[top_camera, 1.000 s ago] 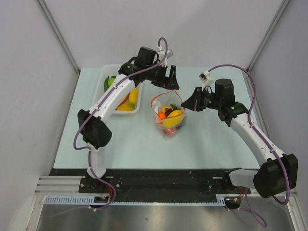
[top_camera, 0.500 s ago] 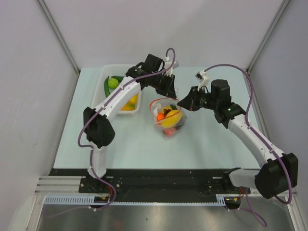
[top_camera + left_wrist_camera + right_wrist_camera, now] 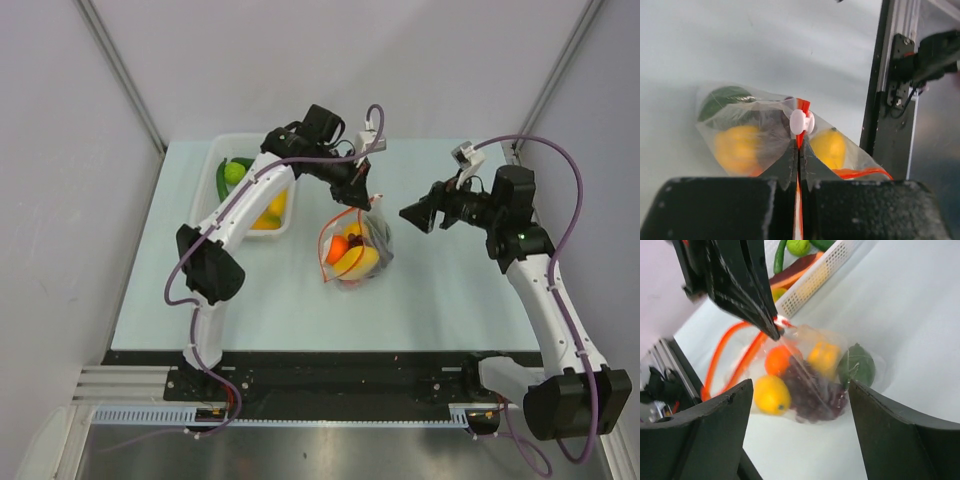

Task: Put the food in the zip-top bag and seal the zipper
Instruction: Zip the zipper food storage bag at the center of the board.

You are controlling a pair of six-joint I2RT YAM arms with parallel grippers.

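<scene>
The zip-top bag [image 3: 356, 252] stands in the middle of the table with food inside: a yellow lemon [image 3: 771, 395], an orange piece [image 3: 777, 360], purple grapes [image 3: 812, 390], a yellow piece [image 3: 824, 356] and a green piece [image 3: 856, 365]. My left gripper [image 3: 367, 202] is shut on the red-orange zipper [image 3: 801, 142] just behind its white slider [image 3: 801, 121], at the right end of the mouth. The rest of the zipper [image 3: 729, 354] loops open. My right gripper [image 3: 412, 214] hangs open to the right of the bag, apart from it, with nothing between its fingers [image 3: 720, 422].
A white tray [image 3: 216, 158] at the back left holds more food: a green lime [image 3: 234, 172], a dark green cucumber [image 3: 222, 183] and yellow pieces [image 3: 272, 208]. The left arm reaches over the tray.
My left gripper moved across to the bag's mouth and shut on the zipper. My right gripper let go of the bag, opened and drew back to the right.
</scene>
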